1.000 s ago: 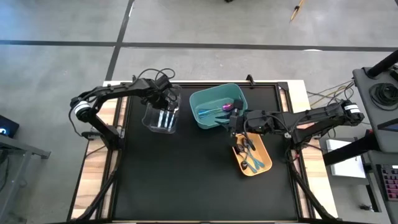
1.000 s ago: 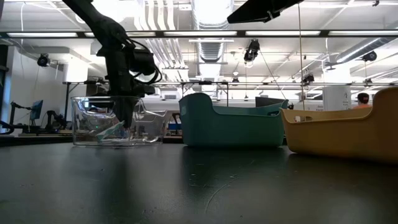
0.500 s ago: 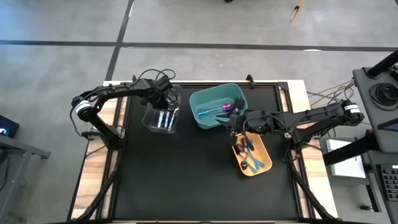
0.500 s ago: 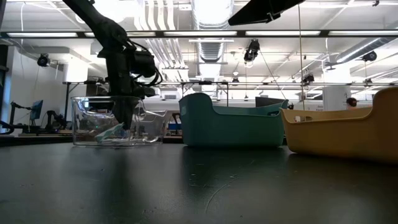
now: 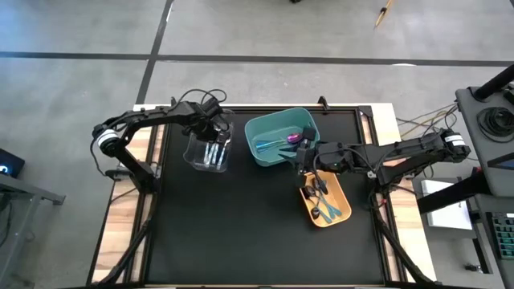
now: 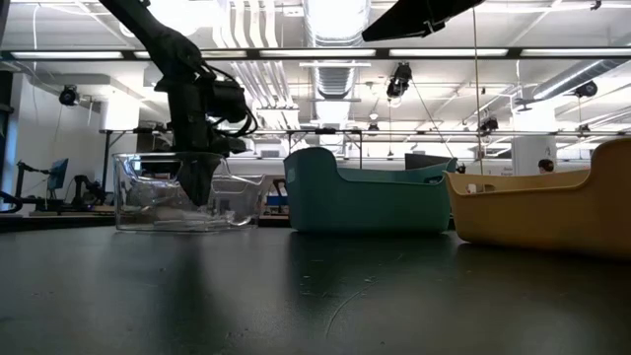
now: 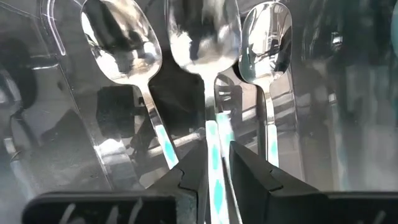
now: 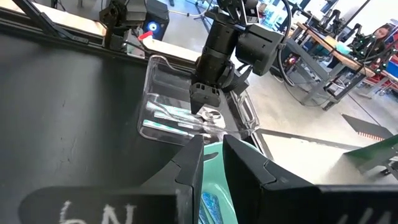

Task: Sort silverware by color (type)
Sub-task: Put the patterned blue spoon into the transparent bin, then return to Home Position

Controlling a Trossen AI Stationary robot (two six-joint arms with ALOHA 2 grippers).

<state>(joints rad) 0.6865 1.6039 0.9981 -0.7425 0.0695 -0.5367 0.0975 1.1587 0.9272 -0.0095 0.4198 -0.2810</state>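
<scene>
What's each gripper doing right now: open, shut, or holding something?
Left gripper: in the clear plastic bin, astride a teal-handled silver spoon; grip cannot be told.
Right gripper: slightly open, empty.

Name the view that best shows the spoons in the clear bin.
Left wrist view: three teal-handled spoons fill it, bowls sharp. High view shows them as slivers in the clear bin; right wrist view shows them distantly; low view unclear.
</scene>
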